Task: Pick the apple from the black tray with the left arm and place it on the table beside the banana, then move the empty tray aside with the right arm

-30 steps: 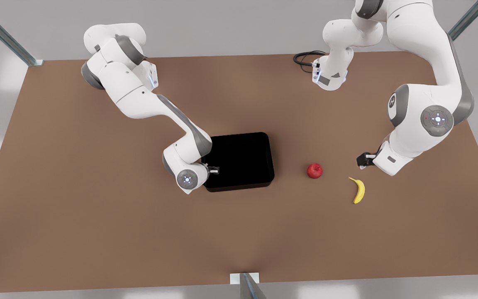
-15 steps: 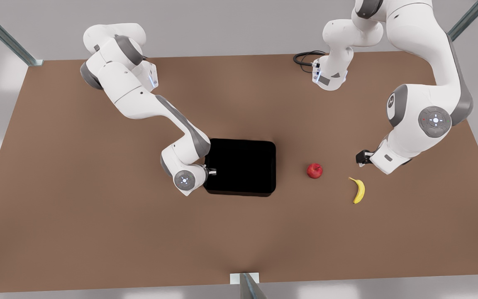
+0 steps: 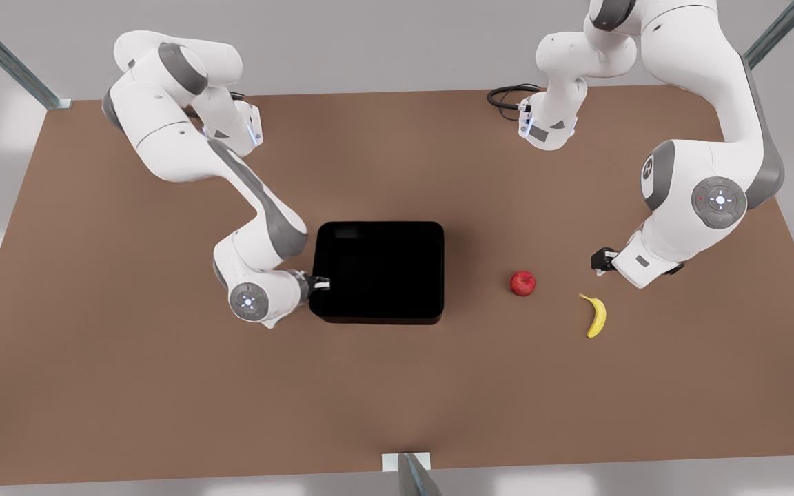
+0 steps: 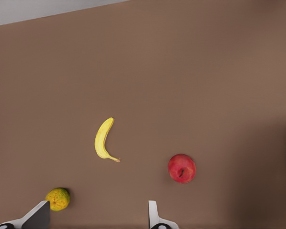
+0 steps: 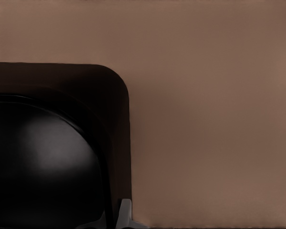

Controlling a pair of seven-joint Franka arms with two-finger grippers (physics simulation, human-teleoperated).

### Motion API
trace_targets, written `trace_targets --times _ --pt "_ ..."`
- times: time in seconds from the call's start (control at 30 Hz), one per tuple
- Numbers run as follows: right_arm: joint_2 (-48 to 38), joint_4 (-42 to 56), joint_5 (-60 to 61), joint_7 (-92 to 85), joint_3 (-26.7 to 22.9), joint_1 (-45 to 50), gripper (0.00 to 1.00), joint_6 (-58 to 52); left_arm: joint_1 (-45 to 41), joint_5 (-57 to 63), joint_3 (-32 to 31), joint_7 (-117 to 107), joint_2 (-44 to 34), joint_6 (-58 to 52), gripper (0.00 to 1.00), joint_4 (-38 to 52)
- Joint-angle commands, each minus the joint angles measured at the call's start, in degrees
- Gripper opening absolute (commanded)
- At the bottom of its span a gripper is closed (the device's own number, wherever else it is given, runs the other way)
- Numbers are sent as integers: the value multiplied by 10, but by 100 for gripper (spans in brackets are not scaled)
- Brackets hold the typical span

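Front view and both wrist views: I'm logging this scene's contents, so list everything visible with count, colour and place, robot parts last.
table: one, brown, under everything.
tray: one, black, empty, mid-table.
apple: one, red, on the table between tray and banana.
banana: one, yellow, on the table toward the front view's right of the apple.
round fruit: one, yellow-green, on the table near the left pincer.
cable: one, black, looped at the far table edge.
left pincer: one, black, open, above the table near the banana.
right pincer: one, black, shut on the tray's rim at the front view's left.

Red apple [image 3: 522, 283], black tray [image 3: 376, 272] (glossy)
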Motion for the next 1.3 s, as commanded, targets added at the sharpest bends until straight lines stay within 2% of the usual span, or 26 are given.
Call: trace_targets --times 0.0,0.2,0.3,0.43,0.8,1.07,1.17,1.2,1.23,1.27 --pt "-12 6 -7 -13 6 -16 11 -89 0 1 -1 14 -1 0 100 0" --pt "-45 6 -108 -192 -1 -85 11 -130 0 2 -1 14 -1 0 100 0" --pt "-49 6 -106 -310 -76 -86 11 -130 0 2 -1 14 -1 0 100 0" --pt "-66 7 -106 -414 -133 -90 11 -142 -1 2 -1 13 -1 0 100 -1" --pt "-93 31 -105 -550 -226 -89 11 -165 -1 2 -1 13 -1 -1 100 -2" --pt "-45 30 -108 -546 -245 -87 11 -101 -1 2 -1 13 -1 -2 100 -2" --pt "-33 29 -108 -545 -254 -84 14 -83 -3 2 -1 12 0 -2 100 -3" --pt "-33 29 -108 -546 -254 -83 34 -80 -3 2 -1 13 0 -2 100 -3" --pt "-33 29 -107 -543 -254 -83 78 -80 -2 2 -2 12 -1 -2 100 -3" --pt "-34 30 -107 -541 -255 -80 90 -81 -3 2 -1 13 0 -2 100 -3"
